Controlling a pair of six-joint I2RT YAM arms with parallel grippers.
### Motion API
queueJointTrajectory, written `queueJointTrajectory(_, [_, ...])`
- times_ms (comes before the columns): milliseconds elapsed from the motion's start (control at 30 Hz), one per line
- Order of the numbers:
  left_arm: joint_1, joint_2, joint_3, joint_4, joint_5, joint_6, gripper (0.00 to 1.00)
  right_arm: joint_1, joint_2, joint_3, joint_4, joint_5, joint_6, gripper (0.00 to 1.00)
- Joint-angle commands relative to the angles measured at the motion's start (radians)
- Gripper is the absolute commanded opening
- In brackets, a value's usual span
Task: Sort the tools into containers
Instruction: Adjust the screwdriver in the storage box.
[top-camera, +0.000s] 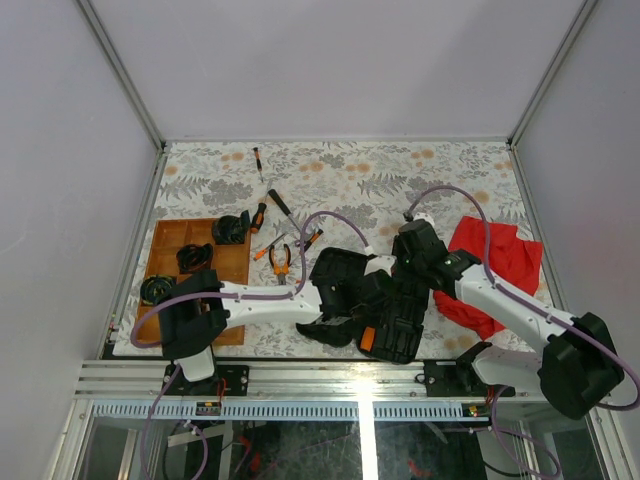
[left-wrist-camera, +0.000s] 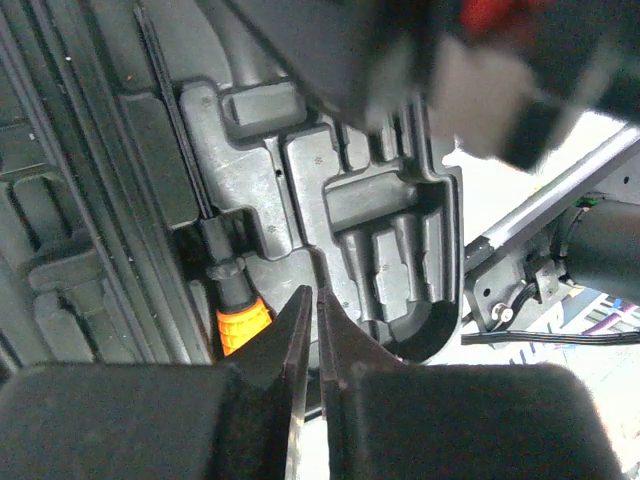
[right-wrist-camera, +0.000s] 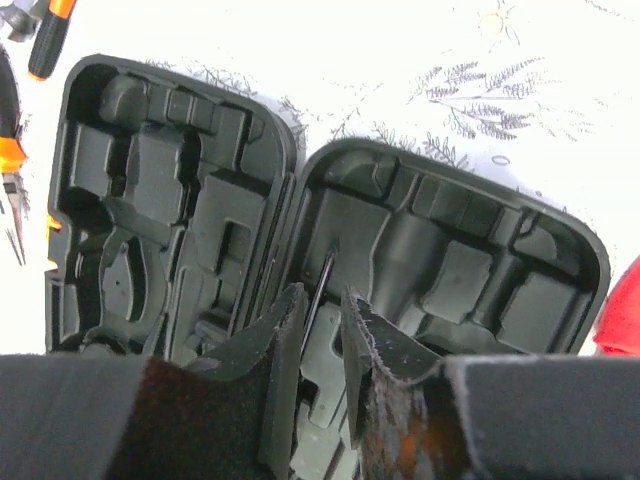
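Black case (right-wrist-camera: 440, 255) open, near centre of counter (top-camera: 400, 170), moulded recesses showing. Wooden tray (top-camera: 168, 235) left; three black items (top-camera: 230, 230) in its compartments, kind unclear. Pliers (top-camera: 280, 258) on counter between. Left claw (left-wrist-camera: 312, 300) over case, fingers almost together; right claw (right-wrist-camera: 322, 300) slightly apart, gripping nothing.

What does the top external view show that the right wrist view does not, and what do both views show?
Only the top external view shows the wooden tray at the left with dark items in its compartments, and a small screwdriver near the far edge. Only the right wrist view shows the moulded recesses of the black case in close detail, and the right end effector with its fingers slightly apart. Both show that open case, the orange-handled pliers beside it, and the red cloth.
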Motion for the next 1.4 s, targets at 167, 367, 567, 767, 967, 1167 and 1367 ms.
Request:
queueJointTrajectory(167, [0.033,-0.128,-0.072,-0.045,-0.026,0.0,0.05,0.02,-0.113,-0.092,0.0,-0.036,0.043,0.36])
queueJointTrajectory(367, [0.17,-0.322,-0.242,-0.038,-0.02,-0.009,0.1,0.031,-0.174,-0.189,0.084,-0.209,0.129,0.35])
queueJointTrajectory(567, [0.294,-0.428,-0.307,-0.082,-0.006,0.032,0.12,0.105,-0.169,-0.245,0.111,-0.254,0.21,0.31])
queueJointTrajectory(767, [0.31,-0.437,-0.329,-0.082,0.001,0.023,0.12,0.116,-0.156,-0.264,0.058,-0.222,0.213,0.31])
queueJointTrajectory(967, [0.31,-0.441,-0.341,-0.068,0.009,0.007,0.11,0.116,-0.108,-0.214,-0.067,-0.116,0.175,0.31])
queueJointTrajectory(1167, [0.311,-0.44,-0.341,-0.073,0.002,0.009,0.11,0.116,-0.045,-0.188,-0.113,-0.058,0.141,0.31])
queueJointTrajectory(1367, [0.313,-0.441,-0.336,-0.084,-0.008,0.016,0.11,0.116,0.038,-0.148,-0.151,-0.006,0.08,0.3])
